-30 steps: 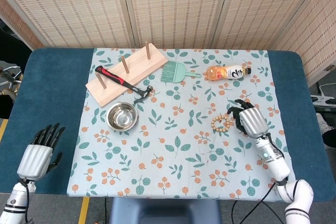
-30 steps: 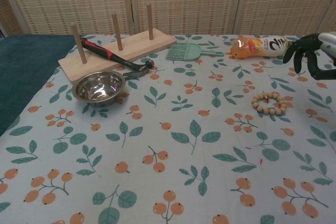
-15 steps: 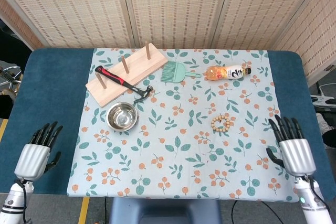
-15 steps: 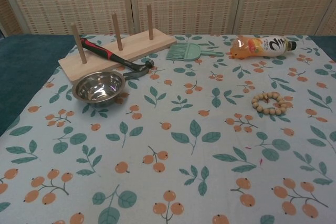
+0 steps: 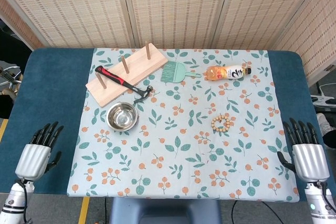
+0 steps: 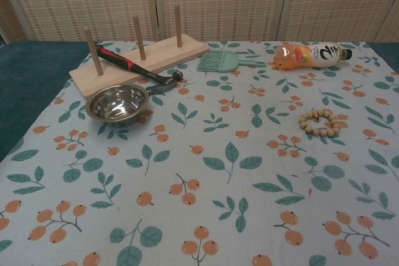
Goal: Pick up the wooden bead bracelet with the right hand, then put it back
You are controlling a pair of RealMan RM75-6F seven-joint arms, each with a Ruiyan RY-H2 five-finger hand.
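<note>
The wooden bead bracelet point(image 5: 221, 123) lies flat on the floral cloth, right of centre; in the chest view the bracelet point(image 6: 320, 121) rests alone with nothing touching it. My right hand point(image 5: 308, 154) hovers at the table's front right edge, well away from the bracelet, fingers spread and holding nothing. My left hand point(image 5: 38, 153) sits at the front left over the blue table, fingers apart and empty. Neither hand appears in the chest view.
A steel bowl point(image 5: 122, 116), a red-handled hammer point(image 5: 122, 81) and a wooden peg board point(image 5: 126, 72) stand at the left. A green brush point(image 5: 176, 72) and an orange juice bottle point(image 5: 227, 72) lie at the back.
My right hand has pulled back from beside the bracelet to the front right edge and opened its fingers. The bracelet stays where it was. The left hand has barely moved.
</note>
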